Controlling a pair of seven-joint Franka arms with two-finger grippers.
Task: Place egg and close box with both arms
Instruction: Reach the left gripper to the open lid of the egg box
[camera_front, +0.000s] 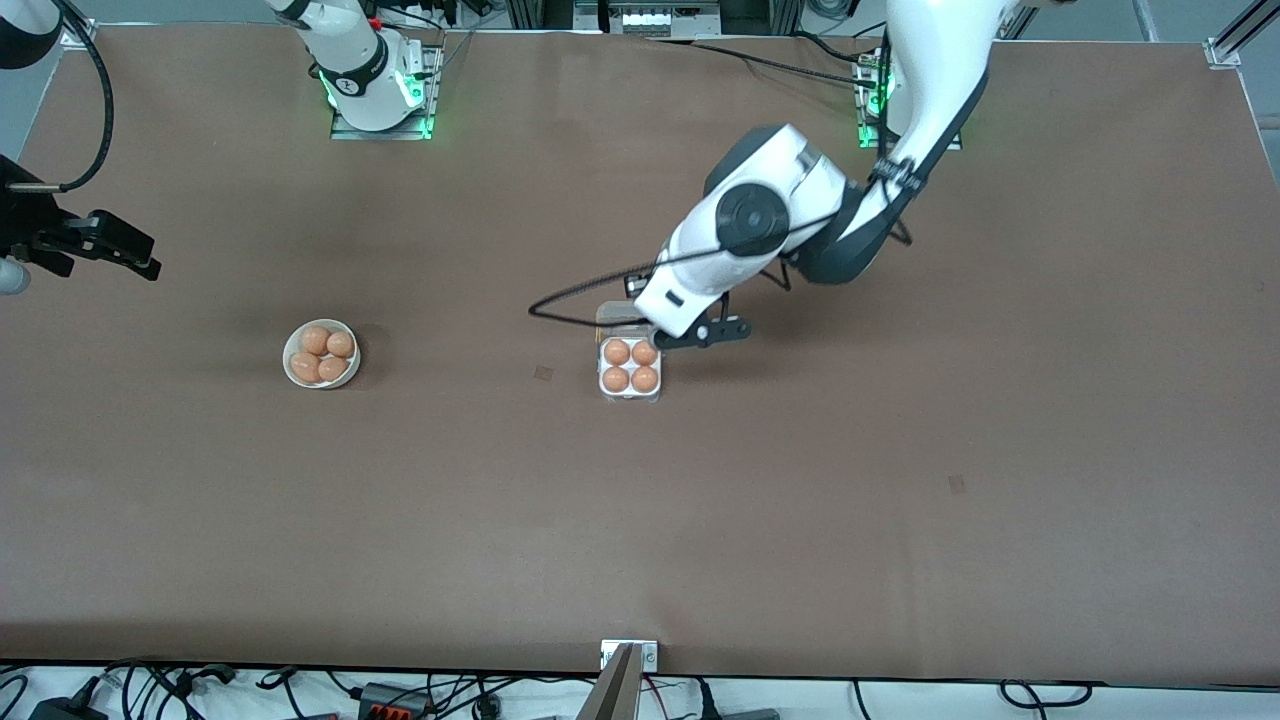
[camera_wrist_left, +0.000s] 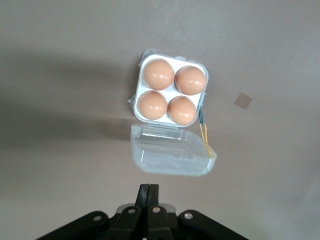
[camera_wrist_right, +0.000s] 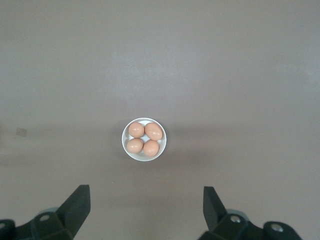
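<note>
The box (camera_front: 630, 371) sits mid-table with all four cells holding eggs (camera_wrist_left: 159, 74), its clear lid (camera_wrist_left: 172, 150) lying open. The left gripper (camera_wrist_left: 148, 192), fingers pressed together and empty, hovers well above the lid. The right gripper (camera_wrist_right: 145, 200), spread wide, waits high over the bowl (camera_front: 321, 354) toward the right arm's end.

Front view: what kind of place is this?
Likely a robotics lab bench: a bare brown table with arm bases bolted along one edge, cables past its edges, and staged props, a box and a bowl of eggs.

Robotics lab: bolted arm bases (camera_front: 380, 95), cables (camera_front: 400, 695), brown table (camera_front: 900, 500).
</note>
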